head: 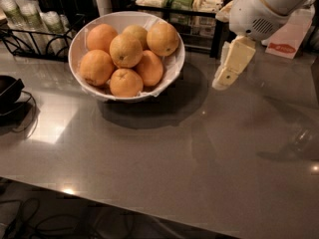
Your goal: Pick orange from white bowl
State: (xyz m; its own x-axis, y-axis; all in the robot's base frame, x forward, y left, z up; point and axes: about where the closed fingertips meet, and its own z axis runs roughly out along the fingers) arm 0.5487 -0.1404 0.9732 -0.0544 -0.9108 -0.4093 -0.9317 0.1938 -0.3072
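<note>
The white bowl [169,78] stands at the back left of the grey counter, lined with crumpled white paper and holding several oranges. The orange [125,50] lies on top of the pile near the middle; it is large, pale yellowish-orange, with a small dark stem dot. Deeper orange fruits lie around it. My gripper [221,81] hangs from the white arm [259,9] at the upper right. It points down and to the left, above the counter, and is to the right of the bowl and apart from it. It holds nothing that I can see.
A black wire rack [35,36] with cups stands behind the bowl on the left. A shelf of packets [179,1] runs along the back. A white and red card [291,34] stands at the far right. A black object with a cable [9,91] lies at the left edge.
</note>
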